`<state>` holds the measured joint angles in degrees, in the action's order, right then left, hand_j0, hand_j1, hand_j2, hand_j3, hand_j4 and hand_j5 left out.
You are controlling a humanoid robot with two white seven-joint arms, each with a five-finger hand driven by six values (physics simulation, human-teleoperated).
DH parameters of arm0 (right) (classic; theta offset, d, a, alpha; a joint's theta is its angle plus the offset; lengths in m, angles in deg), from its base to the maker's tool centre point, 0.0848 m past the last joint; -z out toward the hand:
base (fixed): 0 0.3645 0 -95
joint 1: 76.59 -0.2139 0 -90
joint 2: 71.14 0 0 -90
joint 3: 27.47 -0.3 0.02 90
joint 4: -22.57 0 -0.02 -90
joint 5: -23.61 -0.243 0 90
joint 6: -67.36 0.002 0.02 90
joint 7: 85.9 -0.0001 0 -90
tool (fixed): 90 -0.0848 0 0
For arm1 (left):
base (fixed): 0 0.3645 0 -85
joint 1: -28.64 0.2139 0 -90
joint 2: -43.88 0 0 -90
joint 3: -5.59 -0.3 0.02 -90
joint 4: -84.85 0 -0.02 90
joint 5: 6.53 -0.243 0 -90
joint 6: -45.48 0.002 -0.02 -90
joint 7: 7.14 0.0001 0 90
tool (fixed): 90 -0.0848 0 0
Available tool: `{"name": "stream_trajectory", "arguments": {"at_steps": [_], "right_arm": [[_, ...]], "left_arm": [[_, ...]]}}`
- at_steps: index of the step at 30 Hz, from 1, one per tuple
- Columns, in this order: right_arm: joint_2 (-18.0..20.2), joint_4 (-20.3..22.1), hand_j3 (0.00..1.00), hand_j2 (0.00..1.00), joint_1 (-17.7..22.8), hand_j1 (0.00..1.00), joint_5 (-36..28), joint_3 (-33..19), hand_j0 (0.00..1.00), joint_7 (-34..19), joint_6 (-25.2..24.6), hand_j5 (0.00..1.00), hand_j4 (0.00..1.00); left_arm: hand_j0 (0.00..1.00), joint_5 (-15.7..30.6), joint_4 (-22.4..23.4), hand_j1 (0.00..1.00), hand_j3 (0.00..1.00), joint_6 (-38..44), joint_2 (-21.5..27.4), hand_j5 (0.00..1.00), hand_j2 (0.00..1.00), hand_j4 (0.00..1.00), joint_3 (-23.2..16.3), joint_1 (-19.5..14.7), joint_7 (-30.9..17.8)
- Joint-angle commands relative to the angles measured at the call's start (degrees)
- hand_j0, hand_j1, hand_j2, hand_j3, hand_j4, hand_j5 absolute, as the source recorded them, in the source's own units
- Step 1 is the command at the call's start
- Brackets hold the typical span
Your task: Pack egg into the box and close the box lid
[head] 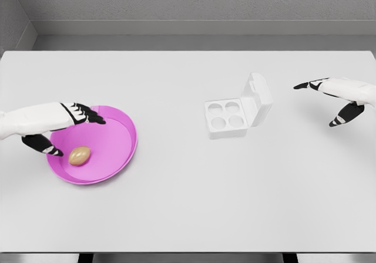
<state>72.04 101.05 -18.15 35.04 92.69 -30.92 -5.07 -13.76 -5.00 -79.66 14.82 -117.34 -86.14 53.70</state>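
A tan egg (79,155) lies in a shallow pink bowl (120,151) at the left of the white table. My left hand (70,131) hovers over the bowl's left side, just above the egg, fingers spread and holding nothing. A small white egg box (226,119) with several empty round cups sits right of the table's middle, its lid (258,98) standing up on the right side. My right hand (332,101) hangs open at the far right, apart from the box.
The white table (188,204) fills the view, with a grey wall behind its far edge. The near edge runs along the bottom of the picture.
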Motion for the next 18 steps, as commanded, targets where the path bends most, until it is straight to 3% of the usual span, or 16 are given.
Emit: {"name": "stream_trajectory", "arguments": {"at_steps": [1,7,18], "right_arm": [[-0.01,-0.26,1.00,1.00,0.00,1.00,-0.18,-0.01,1.00,0.02,-0.08,1.00,1.00],[0.16,-0.61,1.00,1.00,0.00,1.00,-0.09,-0.01,1.00,0.02,0.10,1.00,1.00],[0.25,-1.40,1.00,1.00,-0.35,1.00,-0.09,0.69,1.00,0.02,0.27,1.00,1.00]], "left_arm": [[0.94,0.64,-0.07,0.94,0.94,0.14,0.15,0.94,0.94,0.94,0.23,0.00,-1.16],[0.93,1.78,0.11,0.93,0.93,0.14,2.34,0.93,0.93,0.93,0.23,0.44,-1.16],[0.94,1.69,-0.59,0.94,0.94,0.14,1.20,0.94,0.94,0.94,-0.12,1.67,-1.33]]}}
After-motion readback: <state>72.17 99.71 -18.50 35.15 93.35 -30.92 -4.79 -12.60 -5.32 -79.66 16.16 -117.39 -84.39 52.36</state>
